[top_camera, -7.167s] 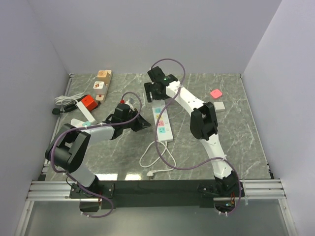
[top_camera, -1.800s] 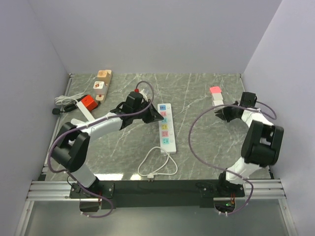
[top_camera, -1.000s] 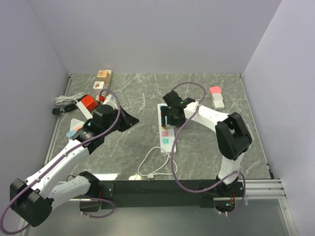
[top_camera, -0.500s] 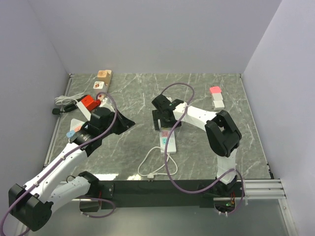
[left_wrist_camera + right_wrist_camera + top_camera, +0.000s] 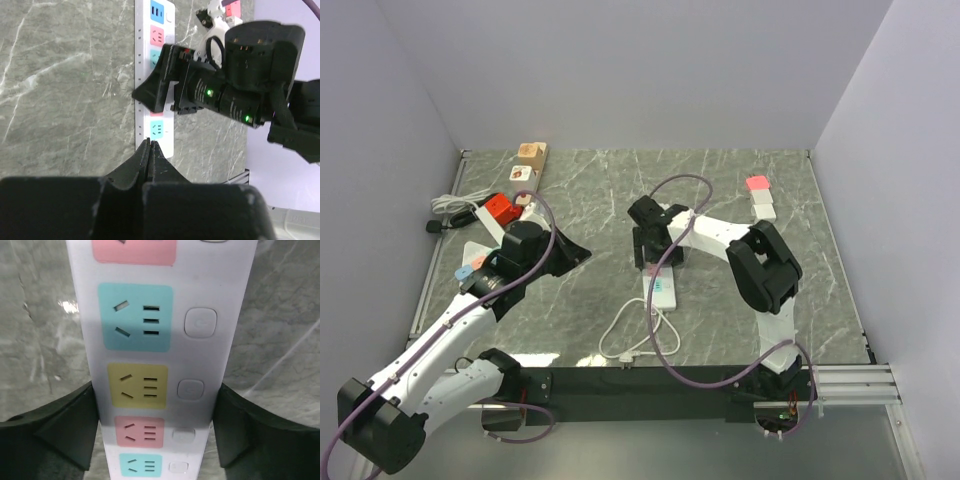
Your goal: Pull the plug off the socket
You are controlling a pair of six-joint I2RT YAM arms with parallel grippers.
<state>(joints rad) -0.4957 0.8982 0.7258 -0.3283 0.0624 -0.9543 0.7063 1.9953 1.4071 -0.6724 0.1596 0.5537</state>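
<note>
The small black plug (image 5: 434, 226) lies at the table's far left edge, its thin black cord running toward a red block (image 5: 500, 208). It shows only in the top view, and I cannot tell what it is plugged into. My left gripper (image 5: 583, 255) is shut and empty, well to the right of the plug; its tips (image 5: 150, 143) point at the white power strip (image 5: 155, 131). My right gripper (image 5: 156, 388) straddles that white power strip (image 5: 160, 340), a finger (image 5: 65, 425) against each long side. In the top view it (image 5: 658, 262) is mid-table.
A coiled white cord (image 5: 447, 204) lies by the plug. Another white strip (image 5: 478, 252) lies under my left arm. A wooden strip (image 5: 529, 162) is at back left, and a pink block (image 5: 757, 185) and a white block (image 5: 764, 208) at back right. The strip's white cord (image 5: 635, 340) loops near the front.
My right arm swung in from the far right onto the white power strip and settled over its middle. My left arm pulled back and left. The plug has not moved.
</note>
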